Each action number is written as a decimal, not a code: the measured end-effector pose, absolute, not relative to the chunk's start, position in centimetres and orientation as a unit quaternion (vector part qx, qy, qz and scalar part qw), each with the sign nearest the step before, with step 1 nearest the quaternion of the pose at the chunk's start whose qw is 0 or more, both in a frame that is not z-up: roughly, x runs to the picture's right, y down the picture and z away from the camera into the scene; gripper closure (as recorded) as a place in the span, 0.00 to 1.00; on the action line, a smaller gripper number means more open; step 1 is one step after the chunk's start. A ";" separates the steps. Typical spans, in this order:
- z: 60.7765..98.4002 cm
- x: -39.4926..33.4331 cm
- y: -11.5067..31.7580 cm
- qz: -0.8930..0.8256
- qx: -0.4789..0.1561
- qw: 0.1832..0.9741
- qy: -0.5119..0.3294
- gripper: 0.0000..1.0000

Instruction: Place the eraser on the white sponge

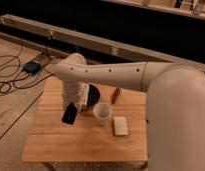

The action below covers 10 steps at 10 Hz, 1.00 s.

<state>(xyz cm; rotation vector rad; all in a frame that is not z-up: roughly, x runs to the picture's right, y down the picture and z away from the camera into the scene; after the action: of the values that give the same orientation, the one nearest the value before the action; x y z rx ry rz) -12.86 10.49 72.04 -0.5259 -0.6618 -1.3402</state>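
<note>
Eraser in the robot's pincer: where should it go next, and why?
Probably lift it over the white cup and across to the white sponge. The pincer, shut on the eraser, hangs above the table on one side of the cup; the sponge lies bare on the other side.

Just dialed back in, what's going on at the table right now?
The robot's arm reaches across the wooden table. Its gripper is shut on the eraser, held tilted over the table's left part, beside the black bowl and white cup. The white sponge lies bare to the right of the cup, so the eraser is not placed yet.
</note>
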 end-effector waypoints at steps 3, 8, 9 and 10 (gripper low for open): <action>70.9 -7.6 11.0 -0.571 -0.238 0.735 -0.279 1.00; 69.7 1.6 14.7 -0.503 -0.268 0.784 -0.247 1.00; 69.6 2.6 15.2 -0.494 -0.271 0.789 -0.243 1.00; 69.6 3.7 15.8 -0.484 -0.276 0.795 -0.239 1.00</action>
<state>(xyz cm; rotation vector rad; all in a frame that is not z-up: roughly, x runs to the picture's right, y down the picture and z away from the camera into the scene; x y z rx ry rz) 3.74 15.79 69.56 -0.5926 -0.5139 -1.0411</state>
